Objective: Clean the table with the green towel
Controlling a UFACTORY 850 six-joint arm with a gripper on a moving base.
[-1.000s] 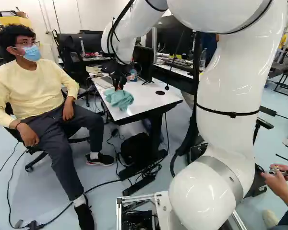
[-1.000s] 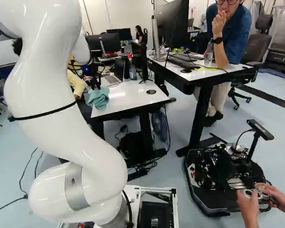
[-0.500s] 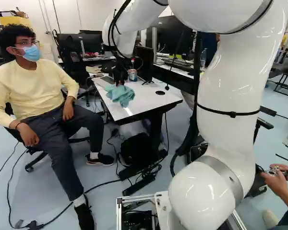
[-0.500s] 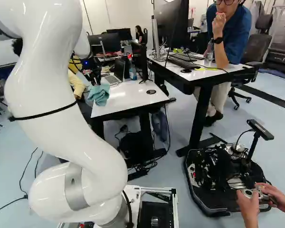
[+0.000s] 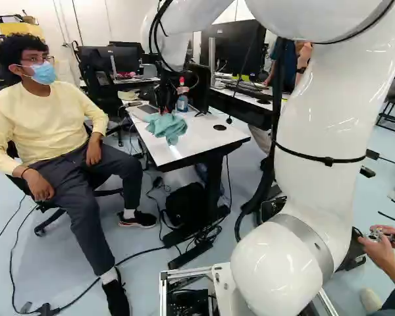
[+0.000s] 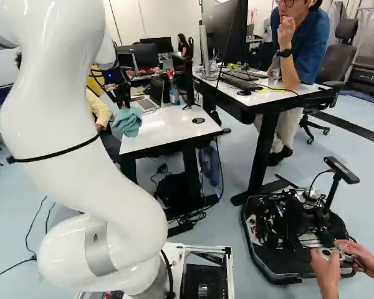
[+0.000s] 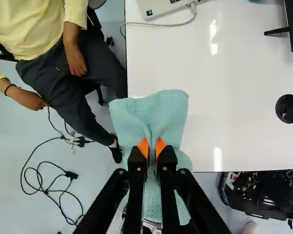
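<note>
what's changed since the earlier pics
The arm has shifted, carrying the gripper and the green towel higher in both base views; whether that is a lift or a move farther off, I cannot tell. The bottle shows more fully in the left base view. The gripper is still shut on the towel; the table and base stayed put.

Room: robotics lab
Furniture: white-topped desk (image 6: pixel 174 129), centre of right base view
Screen: large black monitor (image 6: pixel 225 37), upper middle
Floor: black wire-strewn machine (image 6: pixel 285 225), lower right
Arm: glossy white robot arm (image 6: pixel 59 124), left
</note>
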